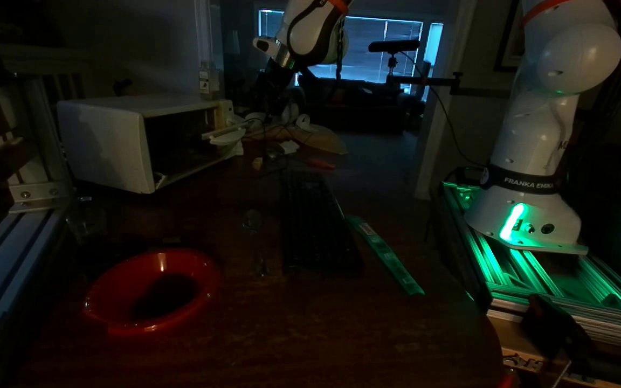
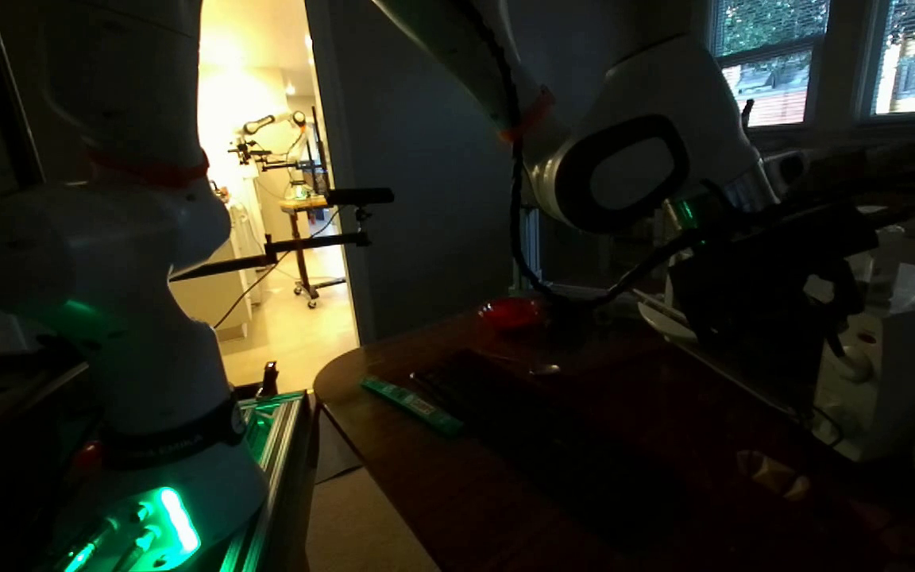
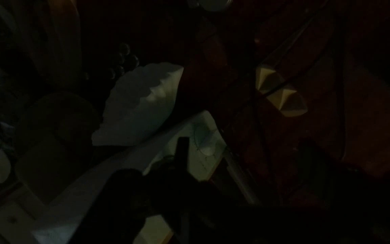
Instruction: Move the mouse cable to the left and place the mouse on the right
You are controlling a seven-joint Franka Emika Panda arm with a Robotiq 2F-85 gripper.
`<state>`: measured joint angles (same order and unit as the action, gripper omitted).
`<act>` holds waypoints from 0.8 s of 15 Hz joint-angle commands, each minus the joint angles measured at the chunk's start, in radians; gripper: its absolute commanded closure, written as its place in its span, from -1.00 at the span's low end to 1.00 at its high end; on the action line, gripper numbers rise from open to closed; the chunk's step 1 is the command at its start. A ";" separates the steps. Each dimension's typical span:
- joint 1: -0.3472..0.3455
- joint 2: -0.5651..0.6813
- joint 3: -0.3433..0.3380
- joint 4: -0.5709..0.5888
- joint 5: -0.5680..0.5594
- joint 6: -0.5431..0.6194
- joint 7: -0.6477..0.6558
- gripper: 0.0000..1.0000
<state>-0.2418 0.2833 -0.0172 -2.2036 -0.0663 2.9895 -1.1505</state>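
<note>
The scene is very dark. My gripper (image 3: 245,144) is open in the wrist view, with its two dark fingers wide apart and nothing seen between them. In an exterior view the gripper (image 1: 268,99) hangs above the far end of the table, beside the microwave. Thin dark cables (image 3: 258,125) lie on the red-brown table below the gripper in the wrist view; I cannot tell which belongs to the mouse. The mouse cannot be made out for certain. A small greyish rounded thing (image 1: 274,153) lies on the table below the gripper, too dim to name.
A white microwave (image 1: 103,143) stands open. A black keyboard (image 1: 316,223) lies mid-table between a spoon (image 1: 253,221) and a green strip (image 1: 386,256). A red bowl (image 1: 119,283) is at the near end. A yellowish piece (image 3: 281,93) and white fluted dish (image 3: 137,105) lie near the gripper.
</note>
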 commanded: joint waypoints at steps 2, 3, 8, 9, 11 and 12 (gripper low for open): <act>-0.021 0.060 0.047 0.007 0.013 0.102 -0.032 -0.02; -0.025 0.069 0.055 0.008 0.011 0.111 -0.033 -0.01; -0.026 0.071 0.057 0.004 -0.004 0.143 -0.031 0.79; -0.022 0.066 0.050 0.001 -0.009 0.144 -0.031 0.92; -0.012 0.052 0.038 -0.007 -0.017 0.137 -0.028 1.00; -0.008 0.047 0.033 -0.013 -0.020 0.135 -0.029 1.00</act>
<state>-0.2552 0.3450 0.0293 -2.2000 -0.0669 3.1142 -1.1656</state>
